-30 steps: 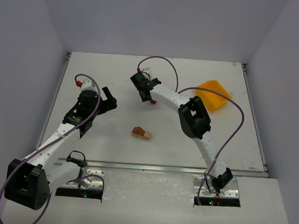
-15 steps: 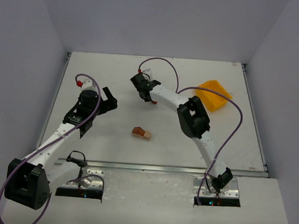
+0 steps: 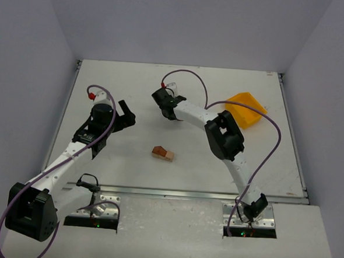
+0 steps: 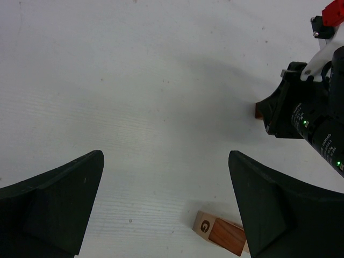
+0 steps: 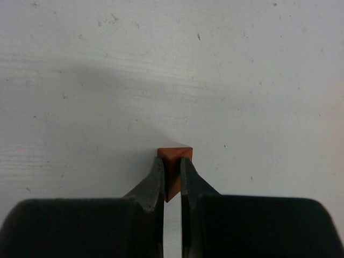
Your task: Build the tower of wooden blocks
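Worktop: a white flat worktop [image 3: 99, 177] with grey walls on three sides; both arms reach out over it from the 6 o'clock edge.

Wood block tower: a small cluster of wooden blocks [image 3: 163, 154] lies near the middle of the worktop, a little toward 6 o'clock. It is a pale tan wooden block marked with a letter G [image 4: 203, 226] touching a reddish-brown wooden block [image 4: 229, 238] side by side. Neither arm touches them.

Loose block: a small reddish-orange wooden block [image 5: 173, 161] sits at about 12 o'clock from the cluster and well apart from it. In the left wrist view only a corner shows [image 4: 259, 110], low at the worktop. Whether it rests on the surface or is just lifted cannot be told.

Right arm: the white and black right arm [image 3: 221, 135] stretches toward 11 o'clock. Its jaws are pinched onto the reddish-orange block, one dark finger [image 5: 153, 183] on each side and the block's tip poking out past them.

Left arm: the white and black left arm [image 3: 71, 152] ends at about 10 o'clock from the cluster. Its jaws are spread wide with nothing between them, and its dark fingers [image 4: 59, 199] frame bare worktop.

Bin: a yellow plastic bin [image 3: 246, 110] stands at about 2 o'clock from the cluster, near the right side of the worktop and apart from every block.
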Controlling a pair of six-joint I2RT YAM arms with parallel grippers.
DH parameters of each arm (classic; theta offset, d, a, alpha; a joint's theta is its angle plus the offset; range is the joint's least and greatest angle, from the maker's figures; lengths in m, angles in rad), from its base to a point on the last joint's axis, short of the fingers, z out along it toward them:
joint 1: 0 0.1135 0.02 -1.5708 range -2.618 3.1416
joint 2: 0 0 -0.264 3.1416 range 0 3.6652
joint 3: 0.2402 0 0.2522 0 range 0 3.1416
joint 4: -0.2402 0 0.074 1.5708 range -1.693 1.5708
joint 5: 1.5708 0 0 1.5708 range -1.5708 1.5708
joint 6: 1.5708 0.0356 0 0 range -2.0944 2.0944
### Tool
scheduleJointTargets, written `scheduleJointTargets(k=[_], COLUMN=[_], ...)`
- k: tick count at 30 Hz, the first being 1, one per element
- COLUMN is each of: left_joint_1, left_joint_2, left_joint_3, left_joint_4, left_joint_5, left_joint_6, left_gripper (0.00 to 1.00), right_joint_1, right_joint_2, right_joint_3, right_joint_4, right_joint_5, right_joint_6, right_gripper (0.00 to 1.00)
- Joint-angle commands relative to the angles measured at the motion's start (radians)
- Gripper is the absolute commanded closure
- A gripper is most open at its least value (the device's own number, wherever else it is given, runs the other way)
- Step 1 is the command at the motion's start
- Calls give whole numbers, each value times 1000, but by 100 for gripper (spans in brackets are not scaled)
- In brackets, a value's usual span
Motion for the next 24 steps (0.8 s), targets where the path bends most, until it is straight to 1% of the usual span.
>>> scheduleJointTargets(k=[1,4,6,7,9,11,13,14,15,18,22,24], left_joint_1=[-1,-1,-1,-1,-1,-1,-1,-1,-1,-1,-1,-1], left_joint_2=[-10,-10,-11,-11,-14,-20,-27,-30,-33,-39,-47,-50], left_joint_3=[13,12,13,13,11,11,8,7,6,4,2,1], left_joint_4=[48,51,52,52,53,53,55,55,55,55,55,55], left_joint_5=[7,12,14,15,18,22,26,27,26,29,32,32], left_joint_6=[-2,-2,-2,-2,-2,-2,-2,-2,-2,-1,-1,-1], left_gripper=[0,0,0,0,0,0,0,0,0,0,0,0], right_joint_1=[6,-3,-22,-29,-58,-87,-112,-123,-138,-157,-173,-180], right_joint_2=[-135,-258,-351,-374,-455,-487,-512,-519,-522,-504,-477,-474], right_joint_3=[-77,-232,-354,-384,-511,-571,-663,-689,-721,-753,-776,-793], right_joint_4=[46,131,236,258,331,398,468,514,579,695,777,789], right_joint_5=[-24,-137,-277,-311,-475,-575,-727,-747,-839,-1019,-1099,-1102], right_joint_6=[10,16,31,40,71,113,155,179,217,304,377,394], right_gripper=[100,100,100,100,100,100,100,100,100,100,100,100])
